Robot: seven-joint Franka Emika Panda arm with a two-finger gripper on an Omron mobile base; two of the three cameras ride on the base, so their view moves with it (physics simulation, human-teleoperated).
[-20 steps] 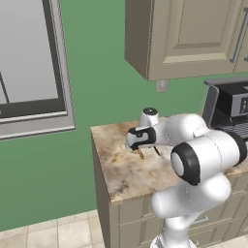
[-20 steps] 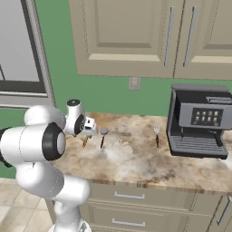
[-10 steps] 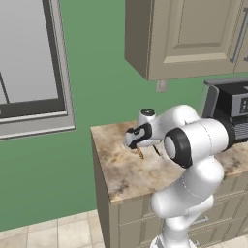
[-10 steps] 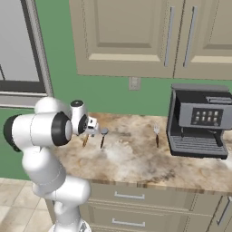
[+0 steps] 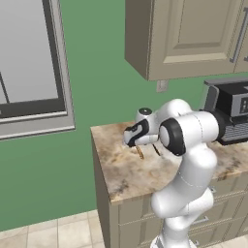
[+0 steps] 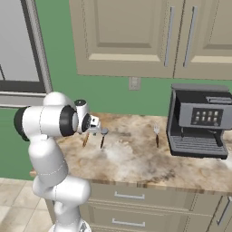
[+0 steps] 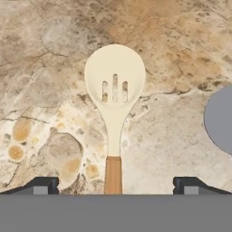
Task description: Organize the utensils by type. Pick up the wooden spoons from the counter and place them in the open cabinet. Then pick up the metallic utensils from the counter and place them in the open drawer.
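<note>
A: Where's the slotted wooden spoon?
B: Flat on the marbled counter, its pale bowl beside a round grey utensil head.
A: And the gripper?
B: Fingers spread wide apart, straddling the spoon's brown handle, gripping nothing.

A black-and-grey coffee machine stands at the scene's 3 o'clock against the green wall. Beige upper cabinets hang at 12 o'clock (doors closed), a wall outlet just below them. A grey-framed window sits at 9 o'clock.

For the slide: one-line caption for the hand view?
Open gripper poised over a slotted wooden spoon lying on the marbled counter.
</note>
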